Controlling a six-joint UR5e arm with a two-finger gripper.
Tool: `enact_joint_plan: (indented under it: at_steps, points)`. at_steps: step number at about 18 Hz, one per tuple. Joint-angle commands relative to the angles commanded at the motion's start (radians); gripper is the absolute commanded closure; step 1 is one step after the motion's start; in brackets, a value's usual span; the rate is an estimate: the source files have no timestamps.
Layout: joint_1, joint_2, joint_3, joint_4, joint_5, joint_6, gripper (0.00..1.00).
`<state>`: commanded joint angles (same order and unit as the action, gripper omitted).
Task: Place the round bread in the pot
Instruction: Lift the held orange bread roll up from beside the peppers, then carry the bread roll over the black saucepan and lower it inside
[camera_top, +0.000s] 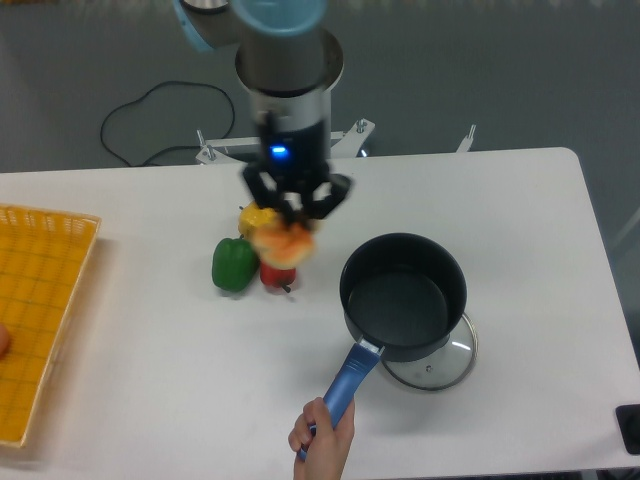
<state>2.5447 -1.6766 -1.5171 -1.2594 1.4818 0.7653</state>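
Tool (290, 222) grips blurred round bread (284, 243).

The arm reached down from the far edge of the worktop, its grey wrist section pointing straight downward with a small blue light glowing on it. The gripper (287, 228) hung below the wrist, above the worktop's middle, slightly blurred, its dark fingers (257, 189) splayed outward at the top and closed in on the round bread (284, 243), which it held clear of the surface. A human hand (322, 441) came in from the near edge of the worktop, fingers wrapped around a blue handle
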Motion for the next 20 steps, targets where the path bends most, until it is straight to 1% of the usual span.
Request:
enact_joint_plan:
  at_steps: [3, 11, 14, 15, 16, 17, 18, 19, 20]
  points:
    - [0.034, -0.032, 0.008, 0.003, 0.0, 0.038, 1.0]
    - [0.077, -0.117, 0.015, 0.09, 0.006, 0.043, 1.0]
    - [0.077, -0.149, 0.012, 0.106, 0.009, 0.057, 1.0]
    - [0.075, -0.161, 0.012, 0.109, 0.011, 0.057, 0.98]
    - [0.074, -0.167, 0.012, 0.117, 0.011, 0.057, 0.94]
    - [0.071, -0.175, 0.005, 0.133, 0.011, 0.057, 0.88]
    - [0.068, -0.181, -0.001, 0.147, 0.018, 0.055, 0.77]
    - [0.056, -0.192, -0.005, 0.164, 0.053, 0.052, 0.63]
    - [0.045, -0.193, -0.005, 0.166, 0.073, 0.052, 0.53]
